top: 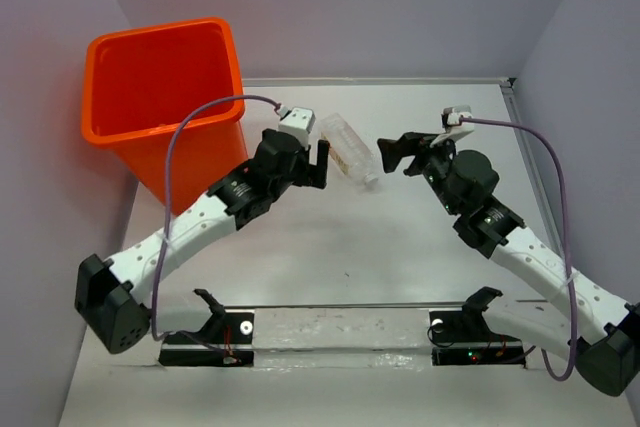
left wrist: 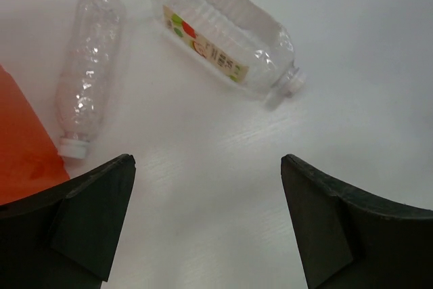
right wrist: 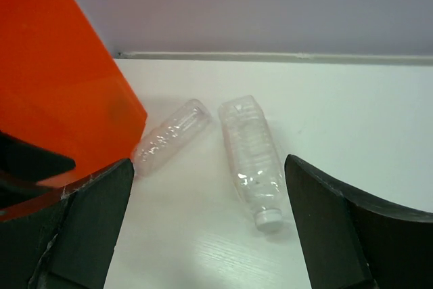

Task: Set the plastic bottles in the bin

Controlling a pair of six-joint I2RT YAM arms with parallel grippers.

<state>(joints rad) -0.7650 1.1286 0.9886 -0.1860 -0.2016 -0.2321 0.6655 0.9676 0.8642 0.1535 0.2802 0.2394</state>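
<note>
Two clear plastic bottles lie on the white table beside the bin (top: 160, 97), a large orange one at the far left. One bottle has a tan label (left wrist: 226, 38) and a white cap, and shows between the grippers in the top view (top: 352, 149). The other is round and unlabelled (left wrist: 86, 72), close to the bin wall (left wrist: 24, 147). My left gripper (left wrist: 206, 167) hangs open just short of both bottles, holding nothing. My right gripper (right wrist: 208, 167) is open too, facing the capped bottle (right wrist: 254, 157) and the round one (right wrist: 169, 137) from the other side.
The table's back edge meets the lilac wall (top: 380, 80). A clear strip with two black mounts (top: 340, 332) lies along the near edge. The bin's orange side (right wrist: 54, 79) fills the left of the right wrist view.
</note>
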